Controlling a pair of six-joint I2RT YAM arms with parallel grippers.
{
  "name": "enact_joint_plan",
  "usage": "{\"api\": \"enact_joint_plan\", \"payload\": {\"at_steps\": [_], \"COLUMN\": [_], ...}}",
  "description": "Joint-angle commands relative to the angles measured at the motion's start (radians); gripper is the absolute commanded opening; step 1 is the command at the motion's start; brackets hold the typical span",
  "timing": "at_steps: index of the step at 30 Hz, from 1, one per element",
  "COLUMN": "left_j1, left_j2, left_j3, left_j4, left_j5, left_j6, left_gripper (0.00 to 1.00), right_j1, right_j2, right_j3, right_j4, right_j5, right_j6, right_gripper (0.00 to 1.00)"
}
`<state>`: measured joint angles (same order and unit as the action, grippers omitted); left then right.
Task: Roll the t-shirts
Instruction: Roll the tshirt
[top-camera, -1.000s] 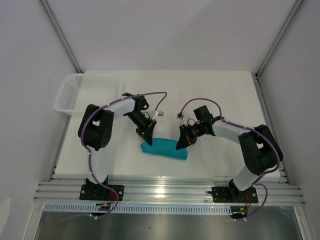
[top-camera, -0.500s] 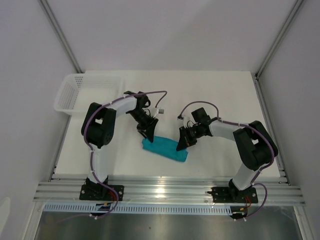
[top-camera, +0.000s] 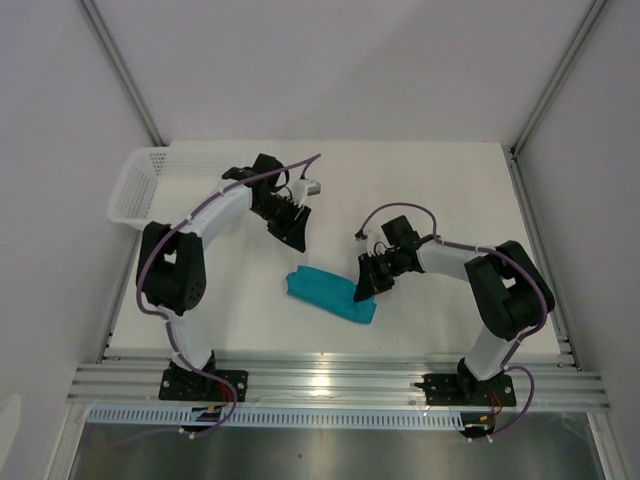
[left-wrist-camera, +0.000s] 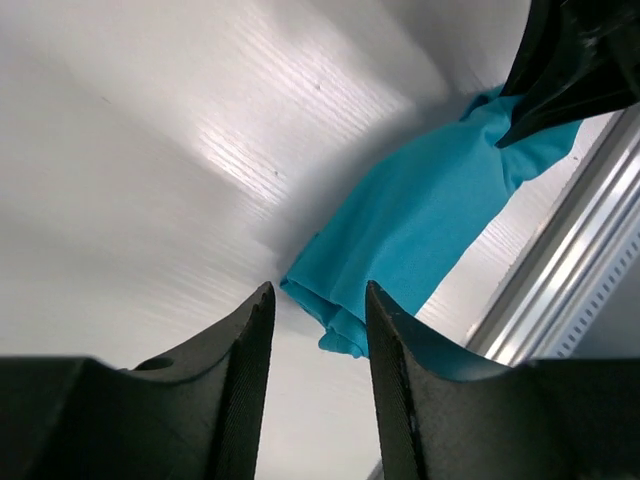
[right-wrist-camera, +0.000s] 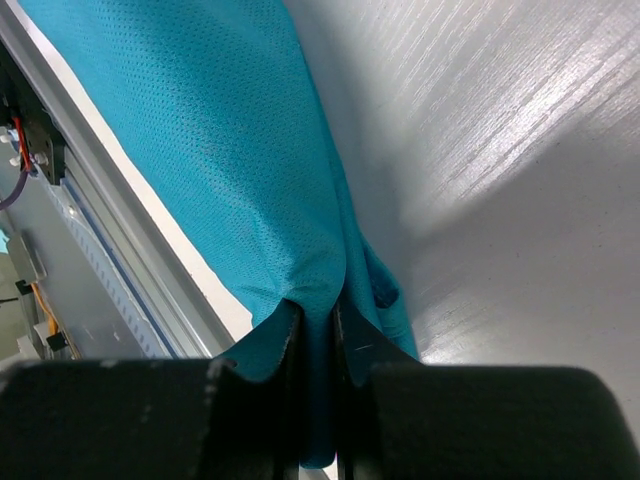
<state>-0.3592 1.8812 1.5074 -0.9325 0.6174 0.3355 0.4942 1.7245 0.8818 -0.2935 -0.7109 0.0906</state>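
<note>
Teal t-shirt (top-camera: 328, 292) lies rolled on the worktop (top-camera: 450, 190) near its front edge; our right fingers (right-wrist-camera: 288, 400) pinch its end fold, left fingers (left-wrist-camera: 240, 380) hang parted, empty. We should release gently so the roll holds tight.

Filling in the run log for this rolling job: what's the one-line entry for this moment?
t-shirt: compact bundle | left gripper: open, off the t-shirt | right gripper: shut on t-shirt's right end | basket: back-left corner

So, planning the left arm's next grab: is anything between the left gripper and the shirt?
Nothing visible. Only table surface lies between the open left gripper and the shirt; the right gripper pinches the shirt's right end.
</note>
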Motion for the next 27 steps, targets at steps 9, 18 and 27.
{"api": "enact_joint_plan", "payload": {"at_steps": [9, 18, 27], "left_j1": [-0.199, -0.204, -0.205], "left_j2": [-0.13, 0.03, 0.044], "left_j3": [-0.189, -0.159, -0.194], "left_j4": [0.165, 0.176, 0.196], "left_j5": [-0.036, -0.137, -0.124], "left_j6": [0.019, -0.018, -0.02], "left_gripper": [0.4, 0.4, 0.41], "right_j1": [0.017, 0.018, -0.037], "right_j2": [0.007, -0.029, -0.184], "right_j3": [0.029, 0.045, 0.063], "right_j4": [-0.016, -0.035, -0.081], "right_j5": [0.133, 0.151, 0.215], "right_j6": [-0.022, -0.034, -0.038], "right_gripper": [0.21, 0.36, 0.48]}}
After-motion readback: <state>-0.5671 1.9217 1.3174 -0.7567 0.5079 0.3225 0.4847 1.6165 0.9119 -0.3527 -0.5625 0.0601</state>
